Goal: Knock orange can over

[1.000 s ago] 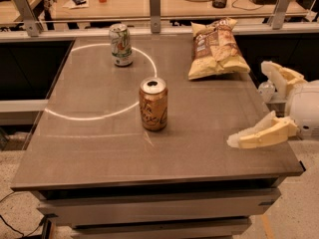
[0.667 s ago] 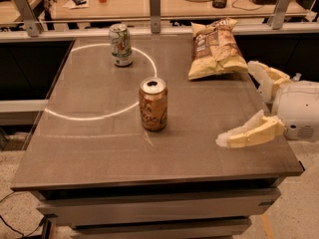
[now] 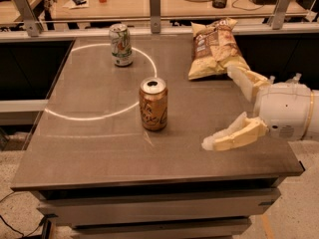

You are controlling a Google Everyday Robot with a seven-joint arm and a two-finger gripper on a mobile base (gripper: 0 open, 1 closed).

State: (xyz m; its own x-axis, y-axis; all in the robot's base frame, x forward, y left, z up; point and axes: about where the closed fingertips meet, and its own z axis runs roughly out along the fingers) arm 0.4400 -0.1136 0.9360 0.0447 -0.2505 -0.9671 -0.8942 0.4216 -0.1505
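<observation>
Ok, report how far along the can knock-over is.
Done: nothing yet; the orange can stands upright near the middle of the table. In hand: the tool, open, hovers over the table's right side, to the can's right and not touching it. Left: sweep left into the can and tip it, probably leaving the white-and-green can and chip bag alone.

A grey table [image 3: 99, 148] carries an upright orange can [image 3: 153, 104], a white-and-green can [image 3: 121, 45] and a chip bag [image 3: 215, 49]. The gripper [image 3: 219, 108] hovers, fingers spread, above its right side.
</observation>
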